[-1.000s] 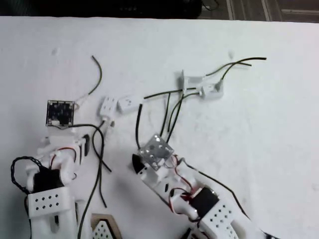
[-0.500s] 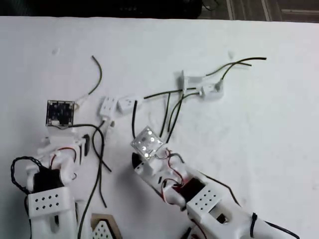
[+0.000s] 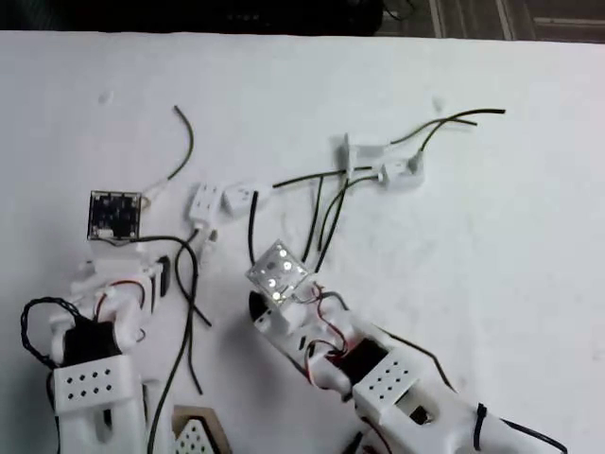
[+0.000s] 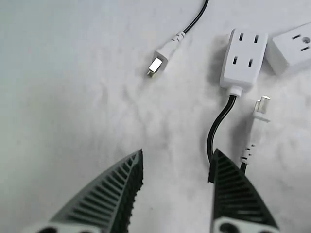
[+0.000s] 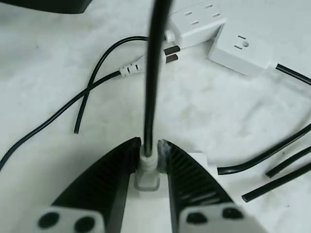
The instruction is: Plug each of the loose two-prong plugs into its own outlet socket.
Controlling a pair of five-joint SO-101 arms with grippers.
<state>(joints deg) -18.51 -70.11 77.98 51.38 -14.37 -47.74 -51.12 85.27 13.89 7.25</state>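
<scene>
**White tabletop, one plug gripped, the rest lying loose**

White tabletop runs under both arms, and every loose plug and cord lies on it.

The right gripper is pinched tight on a white two-prong plug. Its dark jaws press against the plug's sides, and the plug's black cable runs straight away from the wrist. Just past the end of that cable sit two white outlet sockets side by side: the first outlet socket, then the second outlet socket, which has a black cord of its own. Another plug lies near the first socket with its prongs pointing towards it but not inserted. Cut ends of dark cable lie off to one side.

The left gripper is wide open with nothing between its ribbed jaws, poised over bare tabletop. Beyond it lies a loose plug, well apart from the sockets, with its thin cable curling off across the tabletop.

Farther back in the high view, a cluster of white connectors sits with dark cables fanning out from it. I cannot tell whether any of them are mated.
</scene>
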